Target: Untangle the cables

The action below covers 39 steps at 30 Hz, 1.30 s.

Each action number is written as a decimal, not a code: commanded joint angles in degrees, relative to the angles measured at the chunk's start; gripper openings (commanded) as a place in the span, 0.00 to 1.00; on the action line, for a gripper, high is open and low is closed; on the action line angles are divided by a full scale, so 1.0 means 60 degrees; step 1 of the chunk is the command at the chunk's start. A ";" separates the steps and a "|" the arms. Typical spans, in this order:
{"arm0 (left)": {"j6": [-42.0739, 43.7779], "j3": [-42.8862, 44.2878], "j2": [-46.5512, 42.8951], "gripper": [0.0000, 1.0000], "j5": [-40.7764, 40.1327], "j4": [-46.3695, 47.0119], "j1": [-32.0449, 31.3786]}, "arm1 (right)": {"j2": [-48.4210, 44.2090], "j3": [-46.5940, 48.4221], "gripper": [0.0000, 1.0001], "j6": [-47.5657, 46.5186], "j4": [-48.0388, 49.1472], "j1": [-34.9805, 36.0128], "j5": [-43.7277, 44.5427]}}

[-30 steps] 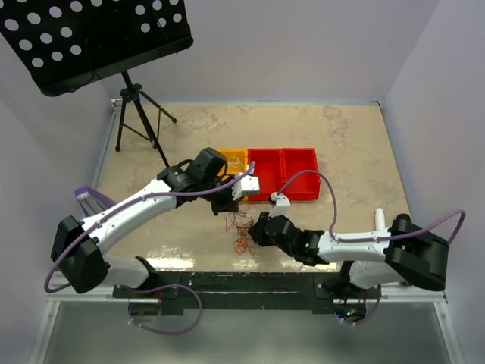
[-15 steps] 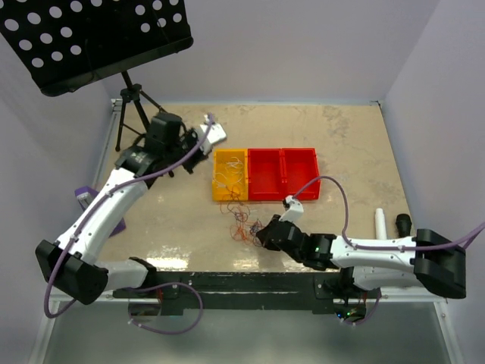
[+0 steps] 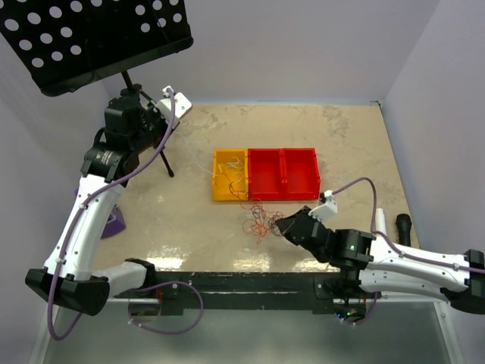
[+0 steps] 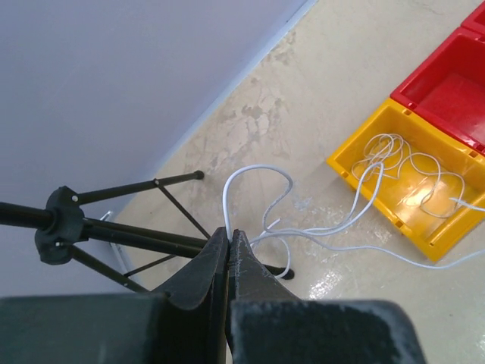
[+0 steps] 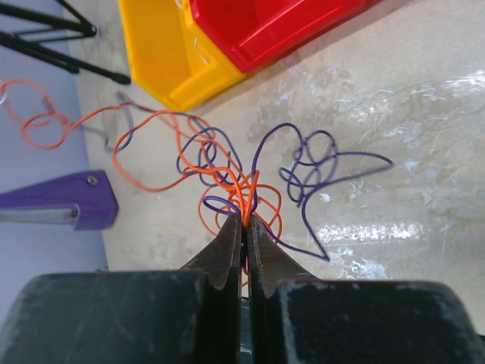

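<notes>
Top external view is showing the left fingers (image 4: 216, 258), shut on the white cable (image 4: 258, 167), drawing it leftward while the right fingers (image 5: 227, 246), newly shut, are lifting the orange-purple tangle (image 5: 246, 189) off the worktop (image 5: 424, 152).

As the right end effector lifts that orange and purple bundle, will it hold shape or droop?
Probably droops: the orange and purple cables hang in loose loops from the right end effector. Likely very light, being hair-thin beside the yellow bin. They may drag up together, since strands cross where the right end effector pinches them.
</notes>
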 commanded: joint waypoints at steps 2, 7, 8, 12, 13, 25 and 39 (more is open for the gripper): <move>0.0057 0.0218 -0.0208 0.00 -0.0578 0.0356 0.0216 | -0.0838 0.0639 0.00 0.2167 -0.3115 0.0035 0.1021; 0.0920 -0.1215 -0.0706 0.00 -0.0754 0.0078 0.0318 | -0.2450 0.1281 0.00 0.2184 -0.3805 0.0035 0.1869; 0.1154 -0.1581 -0.0809 0.00 -0.0870 0.0034 0.0391 | -0.2597 0.1545 0.00 0.2270 -0.4169 0.0035 0.2132; 0.1858 -0.2682 -0.1176 0.00 -0.1077 0.0048 0.0903 | -0.2671 0.2805 0.00 0.2128 -0.5374 0.0035 0.2982; 0.1946 -0.2829 -0.1248 0.00 -0.1033 0.0019 0.1050 | -0.2788 0.2938 0.00 0.1980 -0.5374 0.0021 0.3115; 0.2942 -0.4220 -0.1410 0.00 -0.1237 -0.0274 0.1432 | -0.3844 0.4520 0.00 -0.0026 -0.5389 -0.0697 0.4448; 0.3719 -0.6432 -0.1689 0.00 -0.1954 0.0618 0.1447 | -0.3668 0.7332 0.00 -0.2444 -0.5388 -0.1371 0.6030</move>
